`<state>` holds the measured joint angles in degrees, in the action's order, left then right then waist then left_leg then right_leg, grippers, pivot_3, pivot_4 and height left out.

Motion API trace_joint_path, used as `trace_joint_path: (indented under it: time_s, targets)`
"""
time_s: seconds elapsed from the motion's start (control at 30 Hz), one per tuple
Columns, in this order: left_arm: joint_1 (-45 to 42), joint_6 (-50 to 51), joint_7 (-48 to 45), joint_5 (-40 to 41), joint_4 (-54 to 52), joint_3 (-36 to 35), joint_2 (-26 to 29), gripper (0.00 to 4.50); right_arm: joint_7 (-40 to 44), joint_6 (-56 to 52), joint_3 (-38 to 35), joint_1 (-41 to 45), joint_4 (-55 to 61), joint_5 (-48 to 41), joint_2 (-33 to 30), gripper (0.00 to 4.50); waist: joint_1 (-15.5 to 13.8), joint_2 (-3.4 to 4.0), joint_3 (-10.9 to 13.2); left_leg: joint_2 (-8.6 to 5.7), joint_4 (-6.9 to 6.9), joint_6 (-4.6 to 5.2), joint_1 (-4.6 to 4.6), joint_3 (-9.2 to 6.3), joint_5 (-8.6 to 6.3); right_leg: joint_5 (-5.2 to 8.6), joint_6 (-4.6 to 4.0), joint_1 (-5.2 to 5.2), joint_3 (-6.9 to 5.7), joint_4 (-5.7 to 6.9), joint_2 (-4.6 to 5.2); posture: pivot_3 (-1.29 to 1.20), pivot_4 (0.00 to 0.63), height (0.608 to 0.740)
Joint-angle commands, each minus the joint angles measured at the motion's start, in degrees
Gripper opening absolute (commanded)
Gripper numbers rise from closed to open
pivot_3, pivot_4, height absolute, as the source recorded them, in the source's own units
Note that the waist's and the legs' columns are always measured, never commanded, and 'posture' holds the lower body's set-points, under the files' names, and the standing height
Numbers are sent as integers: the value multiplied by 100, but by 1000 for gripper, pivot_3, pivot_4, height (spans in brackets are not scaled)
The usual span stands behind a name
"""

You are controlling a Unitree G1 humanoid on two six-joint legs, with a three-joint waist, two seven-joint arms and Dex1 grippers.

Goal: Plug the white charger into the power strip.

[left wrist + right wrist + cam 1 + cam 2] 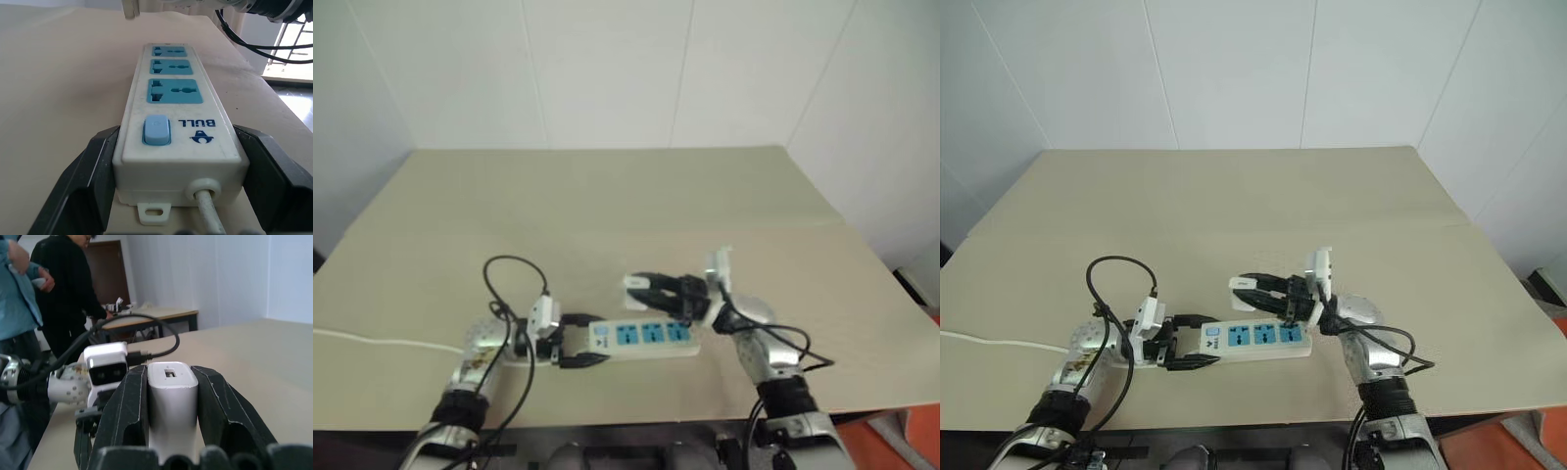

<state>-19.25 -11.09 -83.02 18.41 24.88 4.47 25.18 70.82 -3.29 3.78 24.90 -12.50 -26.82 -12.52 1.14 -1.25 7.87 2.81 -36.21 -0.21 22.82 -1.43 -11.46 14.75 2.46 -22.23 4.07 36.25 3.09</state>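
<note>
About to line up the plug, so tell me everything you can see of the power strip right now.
The power strip is a long white plastic bar lying flat on the tan table, with three blue sockets in a row, all free, a blue switch and BULL logo at its cord end. The left claw straddles that end, one black finger along each side. A thin white cord leaves there. The right claw holds the white charger just beyond it.

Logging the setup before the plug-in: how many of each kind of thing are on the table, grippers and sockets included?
Power strip: 1, switch end between the left gripper's fingers
Blue sockets on it: 3
White charger: 1, in the right gripper
Grippers: 2, left gripper and right gripper
Total: 7
</note>
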Motion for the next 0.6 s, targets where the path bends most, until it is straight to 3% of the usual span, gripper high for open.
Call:
trace_joint_path:
  time_s: [0.03, 0.6]
  targets:
    - [64, 52, 76, 45, -157, -100, 161, 3253, 303, 388, 119, 238, -250, 109, 42, 1150, -2, 2, 1, 0, 2, 0, 0, 0, 0, 0, 0, -1, 0, 0, 0, 0, 150, 740]
    - [209, 97, 146, 146, -329, -65, 253, 3253, 660, 740, 285, 458, -966, 314, 194, 1150, 5, 3, 2, 0, 3, 0, -2, 0, 0, 0, -1, -2, 1, 2, 0, 0, 150, 740]
